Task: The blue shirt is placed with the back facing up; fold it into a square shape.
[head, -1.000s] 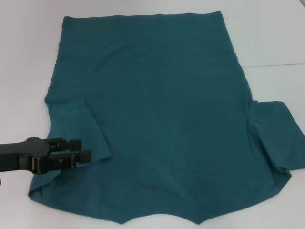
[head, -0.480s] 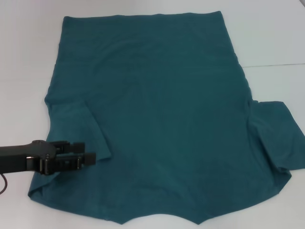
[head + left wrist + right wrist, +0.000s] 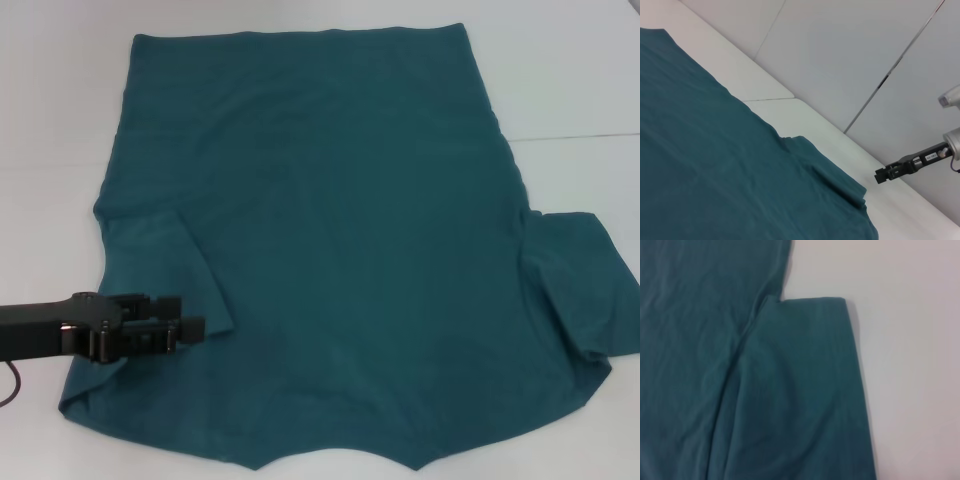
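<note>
The blue shirt (image 3: 340, 230) lies flat on the white table, hem at the far side and collar end at the near edge. Its left sleeve (image 3: 160, 265) is folded inward over the body. My left gripper (image 3: 185, 314) reaches in from the left, well above that folded sleeve near its edge. It is well open and nothing shows between the fingers. The right sleeve (image 3: 575, 280) sticks out sideways, and the right wrist view looks down on this sleeve (image 3: 805, 380). My right gripper (image 3: 881, 175) is low over the table near the right sleeve.
White table (image 3: 60, 120) surrounds the shirt on the left, right and far sides. A seam in the table top (image 3: 580, 137) runs along the right. The collar end reaches the table's near edge. Pale wall panels (image 3: 850, 60) stand behind the table.
My left gripper has slid a little to the right, farther over the folded left sleeve. The shirt has not moved.
</note>
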Robot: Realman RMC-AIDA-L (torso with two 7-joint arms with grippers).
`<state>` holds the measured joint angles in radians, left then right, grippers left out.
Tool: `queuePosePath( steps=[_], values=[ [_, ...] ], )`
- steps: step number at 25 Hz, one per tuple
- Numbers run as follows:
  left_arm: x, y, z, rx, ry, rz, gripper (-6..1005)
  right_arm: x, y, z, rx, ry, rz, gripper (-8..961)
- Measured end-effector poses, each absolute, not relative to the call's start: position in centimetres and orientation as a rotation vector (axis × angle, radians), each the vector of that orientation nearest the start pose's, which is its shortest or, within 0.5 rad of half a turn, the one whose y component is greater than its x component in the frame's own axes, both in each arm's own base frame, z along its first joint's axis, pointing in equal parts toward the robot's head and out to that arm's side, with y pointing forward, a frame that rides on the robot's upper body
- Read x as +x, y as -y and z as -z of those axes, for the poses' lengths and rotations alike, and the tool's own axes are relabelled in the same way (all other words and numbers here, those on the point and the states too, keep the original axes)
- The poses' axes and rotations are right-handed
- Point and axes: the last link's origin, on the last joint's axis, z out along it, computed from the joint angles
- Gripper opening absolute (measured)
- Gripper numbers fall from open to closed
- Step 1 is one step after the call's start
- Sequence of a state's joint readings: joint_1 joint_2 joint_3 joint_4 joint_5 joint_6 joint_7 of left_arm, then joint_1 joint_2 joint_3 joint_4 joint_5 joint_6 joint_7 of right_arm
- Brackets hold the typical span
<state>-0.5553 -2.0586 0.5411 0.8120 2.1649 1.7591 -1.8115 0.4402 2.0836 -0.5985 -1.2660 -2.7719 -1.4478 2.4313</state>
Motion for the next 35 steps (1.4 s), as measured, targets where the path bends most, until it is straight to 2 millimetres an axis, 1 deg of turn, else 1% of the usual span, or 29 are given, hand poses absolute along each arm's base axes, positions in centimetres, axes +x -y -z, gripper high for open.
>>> queuePosePath(
  steps=[8,15,25,35],
  values=[
    [-25.8,-32.7,-4.0,-2.725,1.085,0.694,702,34.8,-32.9,-10.9,-1.904,-1.528,0.134,734],
    [-25.8,-32.7,-4.0,-2.724,1.080,0.693,702,35.0,-32.9,-10.7,-1.890,-1.525,0.190,728],
    [-25.8,-32.9,-3.8,-2.715,1.084,0.693,702,35.0,-33.4,-9.8,-1.903,-1.528,0.191,721],
    [-25.9,-32.9,-3.8,-2.710,1.083,0.691,703,35.2,-33.5,-9.4,-1.911,-1.534,0.206,713]
  ],
)
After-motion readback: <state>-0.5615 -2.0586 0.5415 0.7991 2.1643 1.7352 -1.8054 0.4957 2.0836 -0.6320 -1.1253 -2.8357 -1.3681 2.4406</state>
